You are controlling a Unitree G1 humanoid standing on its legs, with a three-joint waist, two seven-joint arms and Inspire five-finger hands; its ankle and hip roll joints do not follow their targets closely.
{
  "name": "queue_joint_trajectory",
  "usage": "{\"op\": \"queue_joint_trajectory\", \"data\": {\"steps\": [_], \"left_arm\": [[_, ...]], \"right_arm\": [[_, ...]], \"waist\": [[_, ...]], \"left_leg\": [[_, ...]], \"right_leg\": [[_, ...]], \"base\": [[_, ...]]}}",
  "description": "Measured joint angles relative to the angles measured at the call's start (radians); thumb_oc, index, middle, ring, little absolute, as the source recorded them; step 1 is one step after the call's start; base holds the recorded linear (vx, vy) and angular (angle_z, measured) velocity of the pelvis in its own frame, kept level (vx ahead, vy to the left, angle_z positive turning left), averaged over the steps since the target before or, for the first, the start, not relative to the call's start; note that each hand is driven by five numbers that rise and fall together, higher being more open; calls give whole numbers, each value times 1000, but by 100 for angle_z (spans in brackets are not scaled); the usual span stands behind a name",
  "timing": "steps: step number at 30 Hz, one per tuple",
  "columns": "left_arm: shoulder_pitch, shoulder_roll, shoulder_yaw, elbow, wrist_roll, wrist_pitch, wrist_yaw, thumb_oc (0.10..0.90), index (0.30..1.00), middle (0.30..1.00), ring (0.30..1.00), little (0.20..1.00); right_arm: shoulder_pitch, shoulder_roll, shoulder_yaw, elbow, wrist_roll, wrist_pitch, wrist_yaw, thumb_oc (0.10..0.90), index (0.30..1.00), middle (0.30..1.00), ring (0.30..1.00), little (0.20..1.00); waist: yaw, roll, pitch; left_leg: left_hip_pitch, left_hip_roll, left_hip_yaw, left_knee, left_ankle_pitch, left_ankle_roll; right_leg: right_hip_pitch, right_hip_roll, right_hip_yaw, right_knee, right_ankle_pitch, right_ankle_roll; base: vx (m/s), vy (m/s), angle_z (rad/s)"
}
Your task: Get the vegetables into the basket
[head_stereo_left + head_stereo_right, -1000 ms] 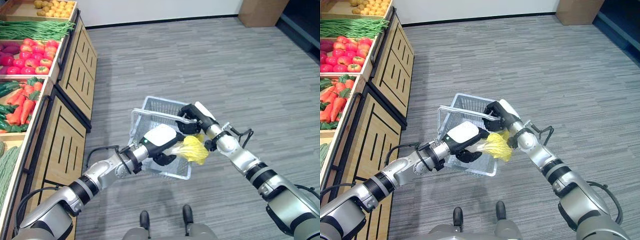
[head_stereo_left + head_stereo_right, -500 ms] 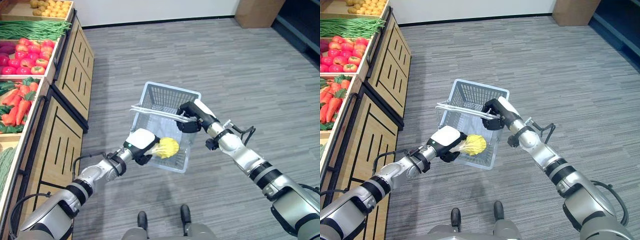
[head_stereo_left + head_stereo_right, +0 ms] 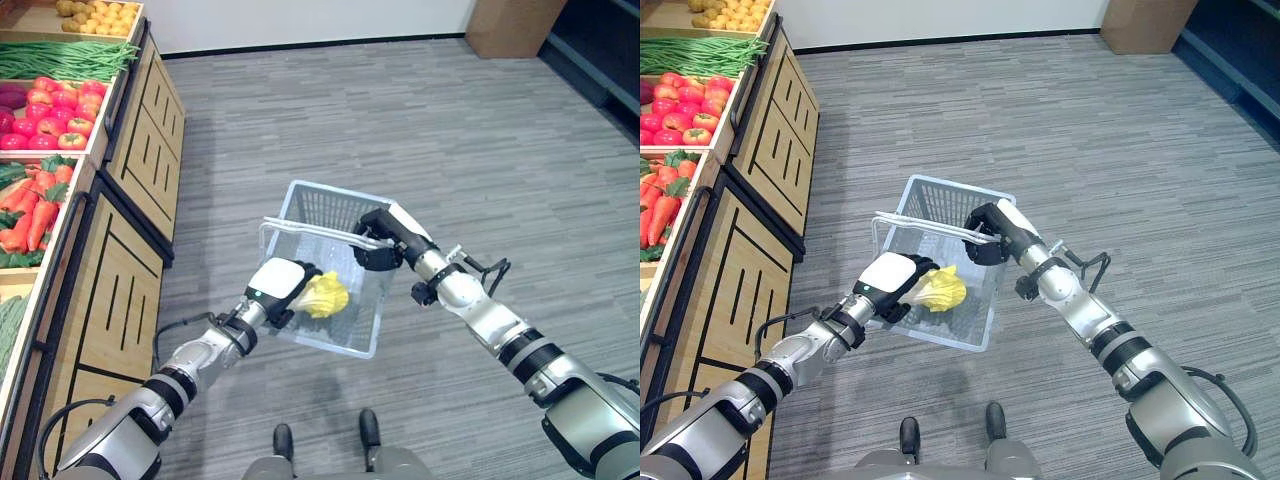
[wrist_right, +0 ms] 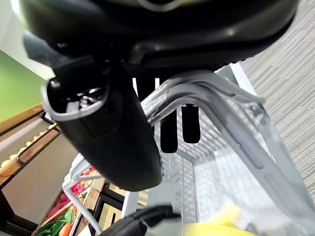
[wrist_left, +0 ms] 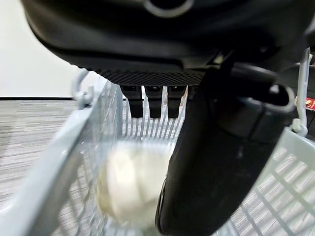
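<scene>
My left hand [image 3: 281, 284] was over the basket's [image 3: 331, 340] near-left rim, its fingers and thumb opening to let go of a yellow leafy cabbage [image 3: 325, 294]. The cabbage sat just inside the basket's opening, above the mesh floor, and it was not resting on the bottom as far as I could see. In the left wrist view the pale head [image 5: 129, 183] showed between the thumb [image 5: 216, 162] and the row of fingers, with the basket wall just beside it.

My right hand [image 3: 380, 244] was at the far side of the basket, fingers curled round the wire handles [image 3: 312, 232], holding the basket off the floor and tilted. In the right wrist view I saw the handles [image 4: 211, 105] passing through the curled fingers.

To my left stood a wooden produce stand [image 3: 120, 260] with bins of carrots [image 3: 32, 205], tomatoes [image 3: 58, 110], green beans [image 3: 70, 60] and potatoes [image 3: 95, 12]. A cardboard box [image 3: 505, 22] sat on the grey floor [image 3: 480, 150] far ahead to the right.
</scene>
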Motion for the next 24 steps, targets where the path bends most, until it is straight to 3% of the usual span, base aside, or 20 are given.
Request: {"op": "queue_joint_trajectory", "data": {"steps": [10, 12, 14, 15, 17, 20, 24], "left_arm": [[62, -13, 48, -104, -86, -38, -7, 900, 1000, 1000, 1000, 1000], [119, -13, 82, -206, -180, -52, -30, 900, 1000, 1000, 1000, 1000], [202, -13, 128, -341, -363, -68, -117, 900, 1000, 1000, 1000, 1000], [239, -1, 129, -415, -520, -79, -185, 900, 1000, 1000, 1000, 1000], [257, 14, 130, -466, -651, -81, -234, 900, 1000, 1000, 1000, 1000], [283, 88, 137, -589, -919, -76, -346, 900, 1000, 1000, 1000, 1000], [331, 107, 157, -656, -1110, -75, -426, 900, 1000, 1000, 1000, 1000]], "right_arm": [[74, 29, -11, 14, -3, 0, -2, 400, 300, 300, 300, 300], [106, 28, -35, 16, -4, 0, -4, 400, 300, 300, 300, 300], [134, 27, -68, 22, -17, 0, -9, 400, 300, 300, 300, 300], [143, 27, -87, 50, -26, 2, -15, 400, 300, 300, 300, 300], [146, 27, -100, 78, -39, 5, -18, 400, 300, 300, 300, 300], [161, 38, -144, 189, -62, 6, -19, 400, 300, 300, 300, 300], [196, 37, -172, 255, -78, 27, -21, 400, 300, 300, 300, 300]], "waist": [[3, -18, 7], [8, -19, 7], [10, -19, 7], [14, -19, 7], [18, -19, 7], [34, -18, 6], [43, -15, 5]], "left_leg": [[10, 1, -6, 0, -1, -1], [9, 0, -12, 0, 0, -2], [8, 0, -17, 0, -1, -3], [9, 0, -22, 0, -1, -3], [11, 0, -25, 0, 0, -3], [16, 0, -32, 0, 0, -4], [16, -1, -36, 0, 1, -5]], "right_leg": [[13, 0, -5, 0, 0, 0], [14, 0, -8, 0, 0, 0], [15, 0, -12, 0, -1, -1], [20, 0, -18, 0, -1, -2], [25, -1, -22, 0, -1, -2], [31, -2, -26, 0, -3, -4], [33, -3, -28, 0, -3, -5]], "base": [[0, 0, 0], [-24, -7, 5], [14, 8, 9], [-2, 8, 14], [2, 11, 9], [-5, 7, 2], [-5, 0, 2]]}}
